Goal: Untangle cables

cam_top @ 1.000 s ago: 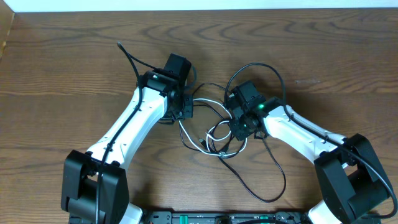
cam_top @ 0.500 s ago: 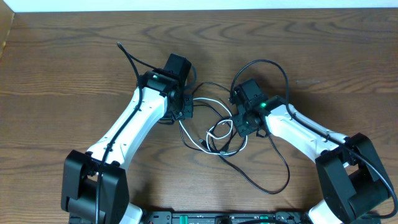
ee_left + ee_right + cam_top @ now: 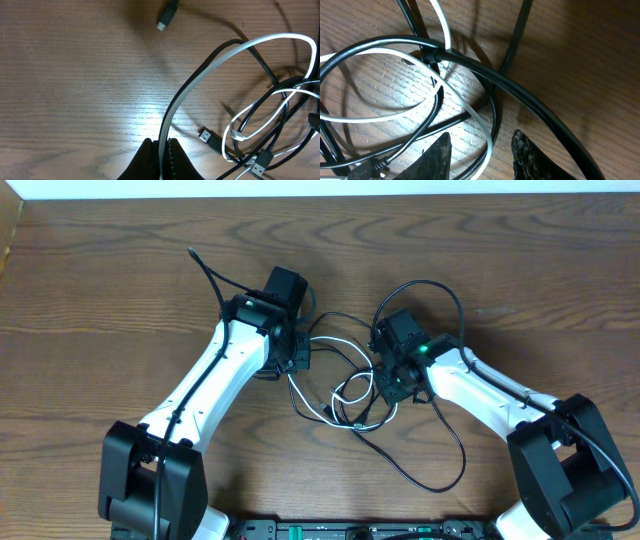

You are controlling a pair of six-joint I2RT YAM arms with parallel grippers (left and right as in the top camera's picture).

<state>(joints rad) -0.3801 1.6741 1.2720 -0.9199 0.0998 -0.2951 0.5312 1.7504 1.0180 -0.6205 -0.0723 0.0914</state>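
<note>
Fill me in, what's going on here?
Both arms are at a tangle of cables on the wooden table. The left tool is shut on the white cable, which loops into the knot. The right tool hangs open over the black cable where it crosses the white; nothing is separated yet.

Cables (image 3: 356, 425) knotted on table (image 3: 100, 280), between left arm (image 3: 200, 385) and right arm (image 3: 480, 390), longer cable (image 3: 420, 281) looping behind and before right arm.

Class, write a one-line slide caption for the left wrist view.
Left gripper pinches the white cable, which arcs toward a tangle with the black cable.
</note>
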